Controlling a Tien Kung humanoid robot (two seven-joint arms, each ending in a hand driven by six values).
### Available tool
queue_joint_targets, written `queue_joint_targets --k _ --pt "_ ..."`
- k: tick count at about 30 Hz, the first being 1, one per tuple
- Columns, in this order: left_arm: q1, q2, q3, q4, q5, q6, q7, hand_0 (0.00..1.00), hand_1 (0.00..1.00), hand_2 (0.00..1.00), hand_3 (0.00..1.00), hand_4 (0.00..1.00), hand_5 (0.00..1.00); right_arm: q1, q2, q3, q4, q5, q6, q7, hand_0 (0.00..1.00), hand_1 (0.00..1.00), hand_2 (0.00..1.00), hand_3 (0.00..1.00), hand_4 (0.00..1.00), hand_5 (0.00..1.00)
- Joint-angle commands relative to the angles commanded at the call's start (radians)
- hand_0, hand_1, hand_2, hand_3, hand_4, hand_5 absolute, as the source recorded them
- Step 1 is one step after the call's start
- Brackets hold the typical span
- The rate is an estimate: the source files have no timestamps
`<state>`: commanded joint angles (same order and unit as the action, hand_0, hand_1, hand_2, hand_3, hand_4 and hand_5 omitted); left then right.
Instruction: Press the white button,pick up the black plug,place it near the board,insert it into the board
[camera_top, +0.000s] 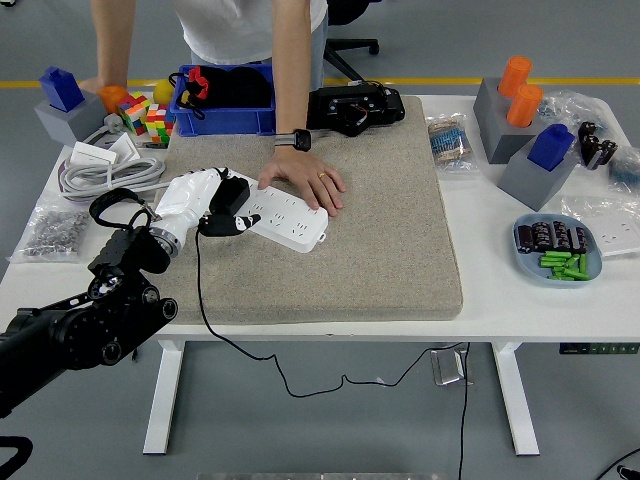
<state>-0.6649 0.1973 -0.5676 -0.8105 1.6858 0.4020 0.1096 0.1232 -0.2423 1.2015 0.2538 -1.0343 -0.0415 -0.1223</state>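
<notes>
Single head view only, set high on the robot's side, facing forward and down. Whole white table (500, 300) in frame at middling range, near edge low, floor beneath and beyond. Left arm entering from lower left.

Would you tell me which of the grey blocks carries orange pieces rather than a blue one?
The grey block at the far right, topped by two orange cylinders; the one in front and the far-left one carry blue pieces.

Robot's left arm (70, 335) showing black jointed housings and a white-shelled left hand (195, 205); person (250, 30) wearing white shirt, black wristwatch (293, 139), ring.
</notes>
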Motion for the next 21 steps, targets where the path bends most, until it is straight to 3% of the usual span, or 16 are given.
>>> queue_joint_targets --k 8,15,21 --pt "0.035 0.009 -0.013 -0.010 -0.018 0.012 -0.017 0.809 0.818 0.723 0.682 0.875 0.411 -0.002 0.002 0.001 0.000 -0.001 0.000 -0.001 0.760 0.639 0.621 0.605 0.655 0.408" --pt "0.086 0.032 -0.159 -0.113 -0.029 0.068 -0.078 0.809 0.820 0.740 0.702 0.874 0.412 -0.003 0.001 0.000 0.001 -0.002 0.000 0.000 0.760 0.639 0.621 0.604 0.655 0.408" --pt "0.151 0.037 -0.308 -0.207 -0.024 0.084 -0.102 0.808 0.818 0.739 0.703 0.873 0.412 -0.002 0.003 0.003 0.001 -0.003 0.000 0.000 0.760 0.639 0.621 0.605 0.655 0.409"
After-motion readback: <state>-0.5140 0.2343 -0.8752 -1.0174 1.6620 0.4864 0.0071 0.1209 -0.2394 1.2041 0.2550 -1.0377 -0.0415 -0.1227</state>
